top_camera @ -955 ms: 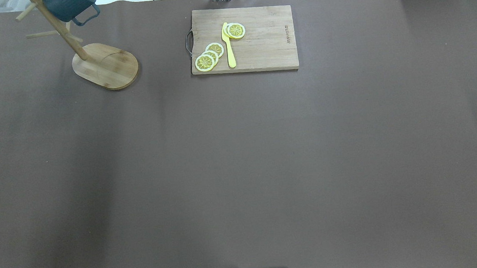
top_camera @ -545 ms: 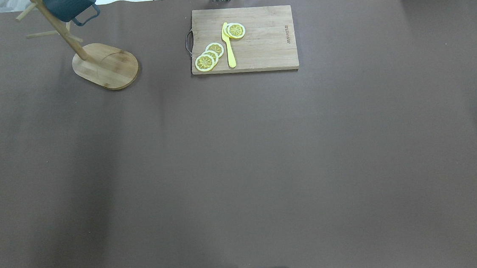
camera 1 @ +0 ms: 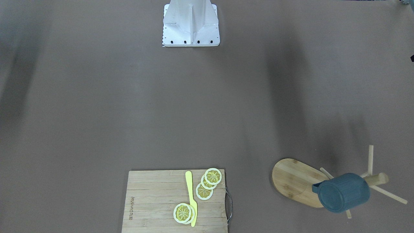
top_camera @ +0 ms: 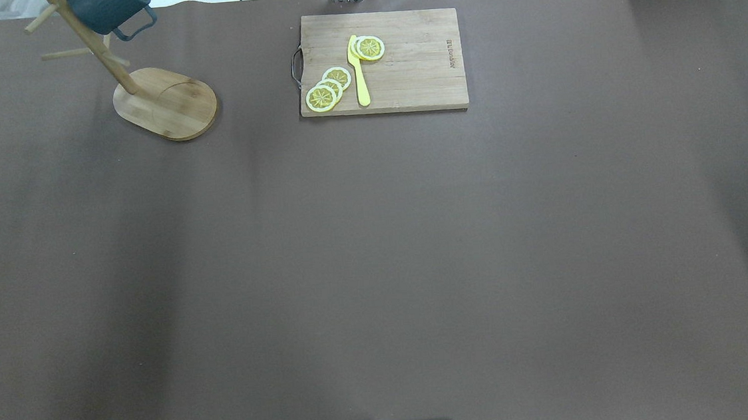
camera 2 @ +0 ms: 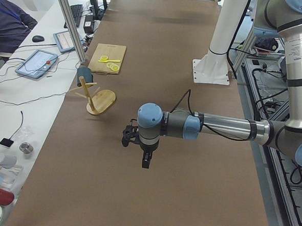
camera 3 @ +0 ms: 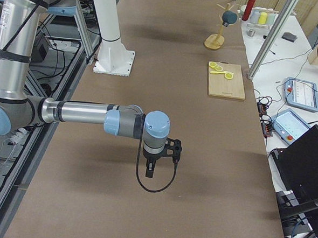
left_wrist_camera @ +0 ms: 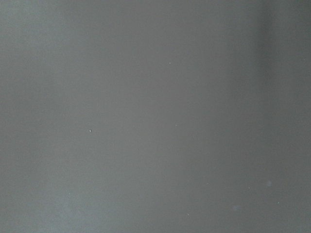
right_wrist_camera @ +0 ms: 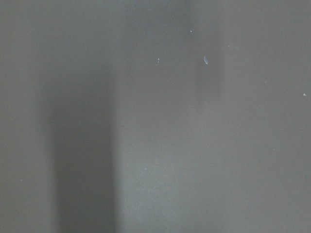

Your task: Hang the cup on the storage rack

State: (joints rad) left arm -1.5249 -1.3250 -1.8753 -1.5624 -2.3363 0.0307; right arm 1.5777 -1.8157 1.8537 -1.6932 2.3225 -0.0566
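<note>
While the cup [camera 1: 343,192] hangs on the storage rack [camera 1: 294,181], near the cutting board [top_camera: 413,76], we note the left gripper [camera 2: 144,163] and right gripper [camera 3: 150,171] well apart from it, above the table [top_camera: 379,270]; we cannot tell their jaws' state.

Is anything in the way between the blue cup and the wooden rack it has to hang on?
Nothing visible is. The cup is already up on the storage rack, near the top of its post. The cutting board lies off to one side, apart from the rack.
</note>
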